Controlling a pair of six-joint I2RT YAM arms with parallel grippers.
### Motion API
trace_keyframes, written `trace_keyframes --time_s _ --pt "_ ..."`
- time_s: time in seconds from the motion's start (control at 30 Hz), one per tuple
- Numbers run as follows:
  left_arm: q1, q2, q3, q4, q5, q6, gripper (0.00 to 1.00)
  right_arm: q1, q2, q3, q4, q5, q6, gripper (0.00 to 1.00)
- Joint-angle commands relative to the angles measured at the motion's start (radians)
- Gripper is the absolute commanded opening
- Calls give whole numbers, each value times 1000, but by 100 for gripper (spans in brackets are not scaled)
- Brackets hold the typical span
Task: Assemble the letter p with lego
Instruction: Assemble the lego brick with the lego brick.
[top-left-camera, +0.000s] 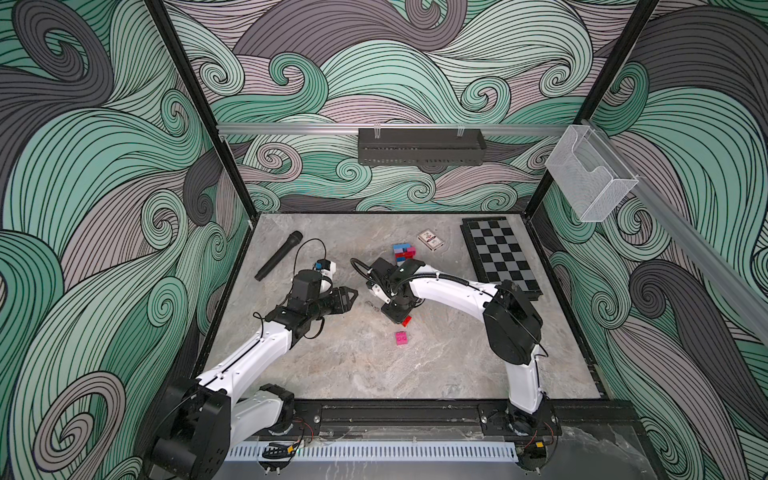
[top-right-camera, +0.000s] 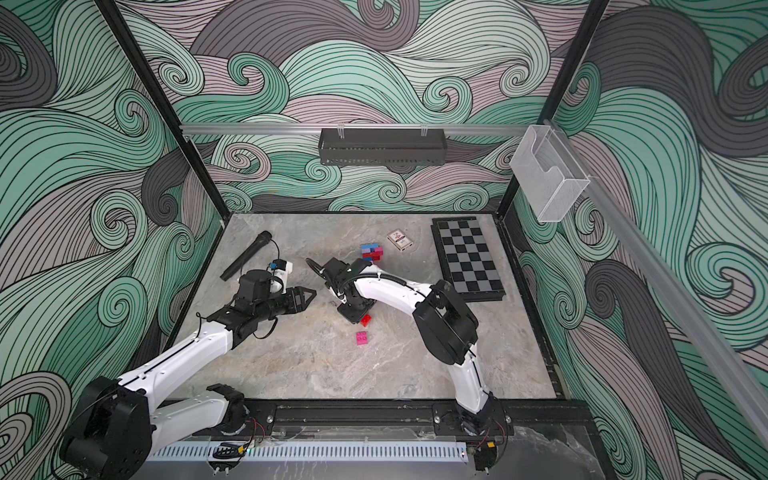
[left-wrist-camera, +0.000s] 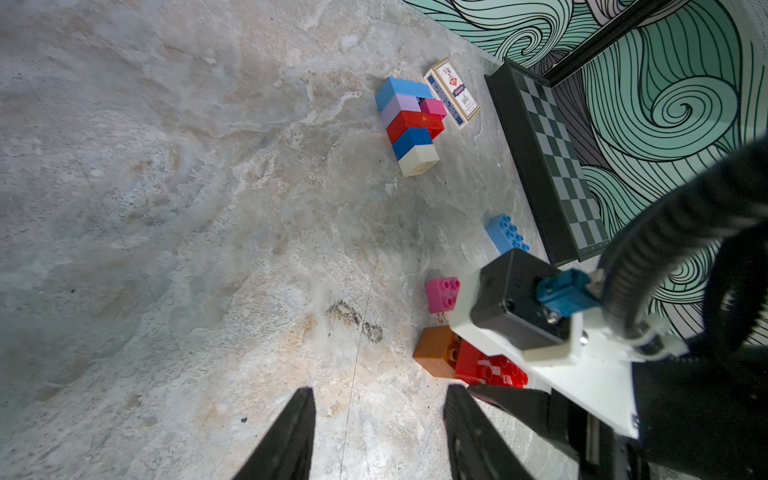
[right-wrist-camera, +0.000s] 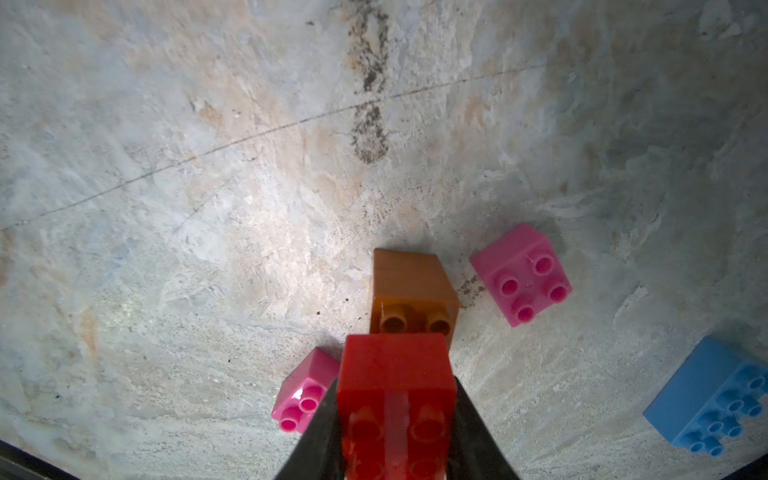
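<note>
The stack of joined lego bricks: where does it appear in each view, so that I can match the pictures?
In a top view: the brick stack sits near the picture's centre.
In a top view: the same place.
Left wrist view: upper middle of the picture.
Right wrist view: not in it.
Landmark: the boxed card deck, close beside the stack wherever it shows.

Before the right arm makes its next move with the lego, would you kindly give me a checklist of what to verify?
1. Right gripper shut on the red studded plastic brick: ok.
2. Left gripper open, holding nothing: ok.
3. Red brick free of the orange studded plastic brick beside it: cannot tell.
4. Partly built multicoloured brick stack untouched by either gripper: ok.
5. Stack apart from the boxed card deck: cannot tell.
</note>
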Motion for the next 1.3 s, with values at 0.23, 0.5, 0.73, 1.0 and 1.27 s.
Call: trace_keyframes --time_s 0.23,0.5,0.73,1.0,1.27 --pt "18 16 -2 29 32 -3 51 -8 29 37 -20 19 19 22" --pt "20 24 -2 33 41 -6 51 -8 38 39 -21 7 24 21" --pt "23 29 -2 36 46 -5 51 -8 42 22 -21 8 32 21" --pt "26 37 -1 37 55 -6 51 -8 62 33 -35 39 59 21" --pt "28 39 -1 38 62 -7 51 -8 85 55 -57 40 70 21"
